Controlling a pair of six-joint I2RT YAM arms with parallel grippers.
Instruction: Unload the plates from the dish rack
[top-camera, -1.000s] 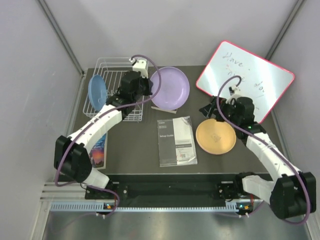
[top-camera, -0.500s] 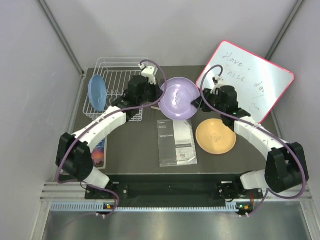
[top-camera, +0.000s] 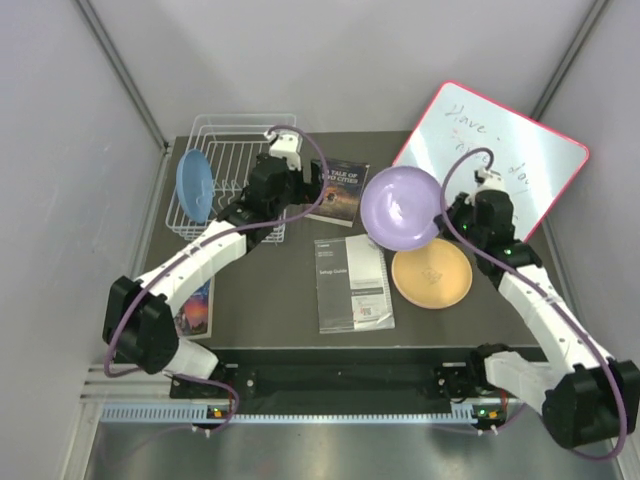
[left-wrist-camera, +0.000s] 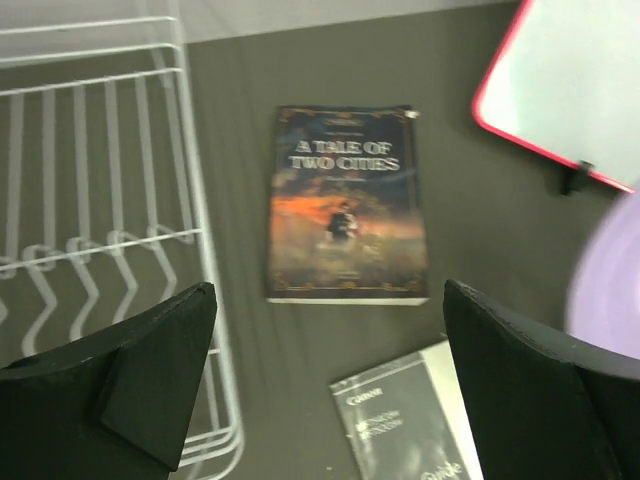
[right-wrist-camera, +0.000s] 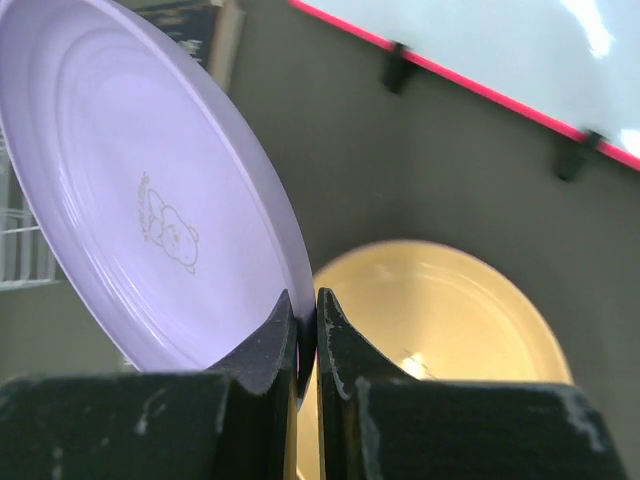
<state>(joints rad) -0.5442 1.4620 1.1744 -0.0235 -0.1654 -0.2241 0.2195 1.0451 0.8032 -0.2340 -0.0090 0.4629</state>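
On the dark surface (top-camera: 290, 290), the white dish rack (top-camera: 240, 140) at back left holds one blue plate (top-camera: 194, 186) on edge. The right pincer (right-wrist-camera: 302, 305), clamped on the rim of the lavender plate (right-wrist-camera: 150, 200), holds it tilted, hollow upward, above the orange plate (right-wrist-camera: 440, 310). That thin edge grip could let it swing or slip. The left pincer (left-wrist-camera: 325, 300) is spread apart and empty.

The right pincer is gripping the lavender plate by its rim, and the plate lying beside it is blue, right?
No. The right pincer does grip the lavender plate by its rim, but beside it lies the orange-tan plate, not a blue one; see the right wrist view.
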